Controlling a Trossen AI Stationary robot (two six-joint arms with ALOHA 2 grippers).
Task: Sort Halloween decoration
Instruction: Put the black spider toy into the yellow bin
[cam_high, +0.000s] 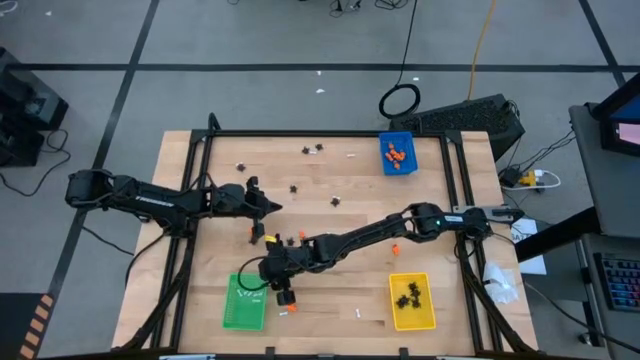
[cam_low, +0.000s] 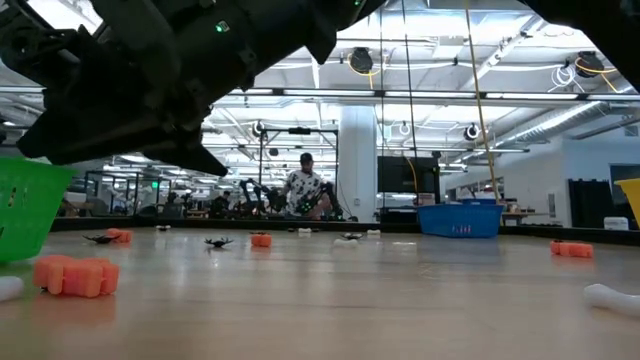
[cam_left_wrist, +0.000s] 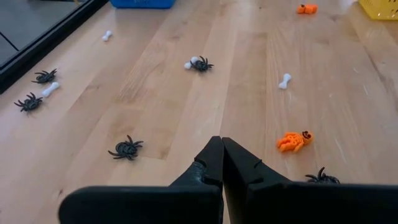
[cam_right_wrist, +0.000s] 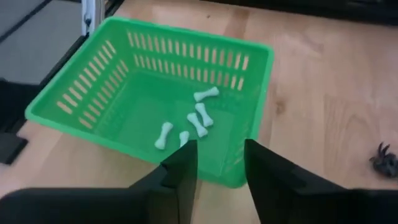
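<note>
Five white bones are lying in the green tray, and the right gripper is hovering right at the tray's near rim with its fingers parted and nothing between them; looks like a drop just landing, though that's a guess. In the high view the right gripper is sitting just beside the green tray, with an orange lump right under it on the worktop. Left gripper is waiting over the middle-left of the worktop, fingers pressed together, holding nothing. Trinkets are scattered: black spiders and another spider lying ahead of the left gripper, a loose bone and an orange figure near it, none touching it. More orange pieces are sitting in the blue tray, spiders in the yellow tray. Handling judgement: all these are likely near-weightless hard plastic, prone to skating or flicking away under a finger. Taking bones across the shaft between the knobs, lumps across the body, spiders by the body rather than the thin legs. Nearest candidate for the right gripper is probably the orange lump below it.
</note>
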